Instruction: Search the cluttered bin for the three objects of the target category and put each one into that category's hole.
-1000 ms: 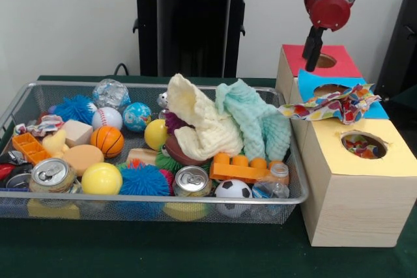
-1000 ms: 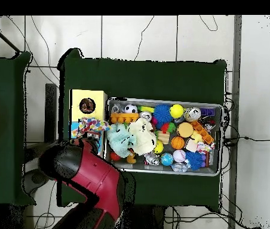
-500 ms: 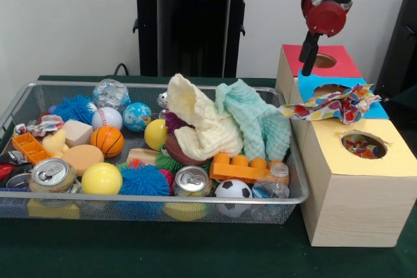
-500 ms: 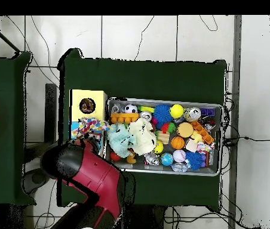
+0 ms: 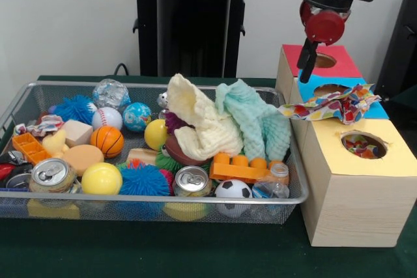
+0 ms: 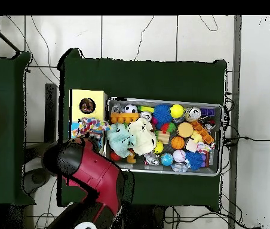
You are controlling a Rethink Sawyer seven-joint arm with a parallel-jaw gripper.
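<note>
Moved: claw (image 5: pixel 305 68) shifts slightly toward the bin, above the red-topped box (image 5: pixel 339 60); it is empty; whether open or closed we cannot tell. One printed wrapper (image 5: pixel 333 105) drapes the blue-topped box (image 5: pixel 378 110), beside the yellow-topped box's hole (image 5: pixel 363 144). We advise pinching its bunched middle, then releasing squarely over that hole.

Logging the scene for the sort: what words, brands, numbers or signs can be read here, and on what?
No text can be read in either view.
Wrapper on the blue-topped box: multicolour print only, no words made out.
Drink cans in the bin: only tops show; any labels hidden.
</note>
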